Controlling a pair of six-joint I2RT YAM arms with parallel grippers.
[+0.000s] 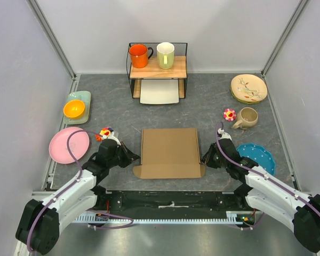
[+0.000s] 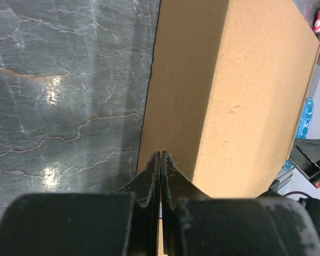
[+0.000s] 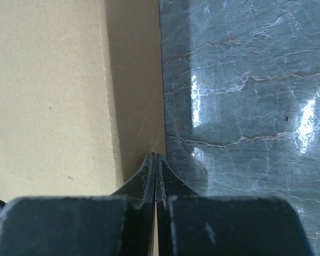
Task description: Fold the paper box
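The paper box (image 1: 169, 152) is plain brown cardboard. It lies as a shallow closed rectangle in the middle of the table, with small flaps sticking out at its near corners. My left gripper (image 1: 132, 158) is shut, and its tip is at the box's left side wall. In the left wrist view the closed gripper (image 2: 160, 156) meets the shaded wall of the box (image 2: 245, 96) low down. My right gripper (image 1: 206, 158) is shut at the box's right side wall. In the right wrist view this gripper (image 3: 156, 157) touches the wall of the box (image 3: 48, 96) near the table.
A wooden shelf (image 1: 157, 68) at the back holds an orange mug (image 1: 139, 55) and a pale green mug (image 1: 165, 55), with a white tray (image 1: 160, 92) under it. A pink plate (image 1: 69, 145) and an orange bowl (image 1: 74, 109) are on the left. A blue plate (image 1: 256, 156), a beige cup (image 1: 248, 117) and a patterned plate (image 1: 248, 87) are on the right.
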